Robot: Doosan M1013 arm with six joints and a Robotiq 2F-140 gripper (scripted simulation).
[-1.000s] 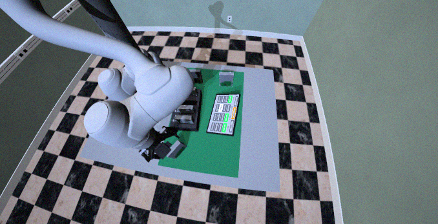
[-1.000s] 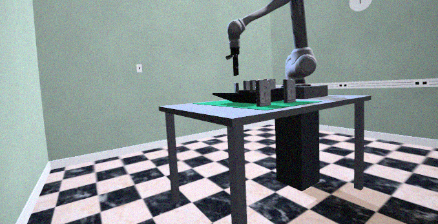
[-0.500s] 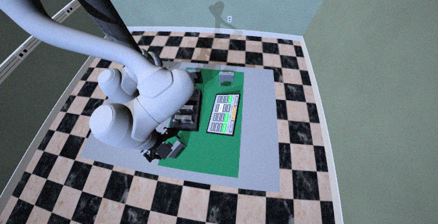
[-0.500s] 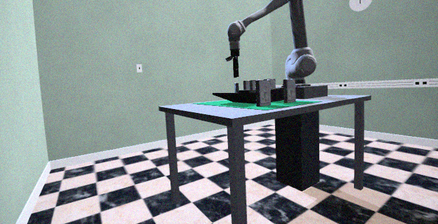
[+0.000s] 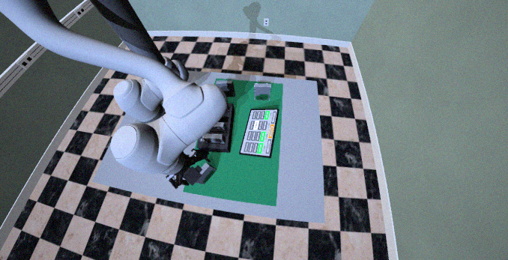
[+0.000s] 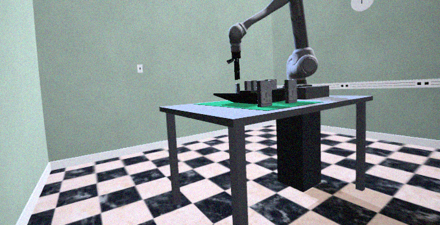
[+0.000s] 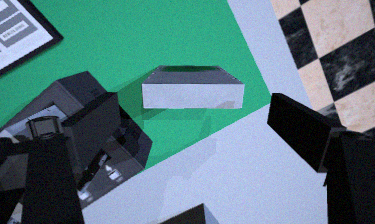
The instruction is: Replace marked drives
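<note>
My gripper (image 5: 198,165) (image 6: 237,78) (image 7: 194,108) is wide open and empty, pointing down above a drive (image 6: 237,88) (image 7: 193,95) that stands on the green mat (image 5: 247,183) (image 7: 189,30). In the wrist view this drive shows its pale end between and beyond the fingers. The dark dock (image 5: 229,132) (image 7: 134,142) holds upright drives; the arm hides part of it in the top view. Two more drives stand on the mat: one drive (image 5: 263,91) (image 6: 265,93) and another drive (image 5: 225,88) (image 6: 291,91). The screen (image 5: 259,132) (image 7: 11,37) shows several green marks, one white mark and one orange box.
The dock stands close beside the left finger in the wrist view. The mat lies on a grey table (image 5: 301,142) (image 6: 207,111) (image 7: 249,170). The arm's dark base block (image 6: 313,91) stands behind the dock. A corner of a dark block (image 7: 189,216) shows at the wrist view's bottom edge.
</note>
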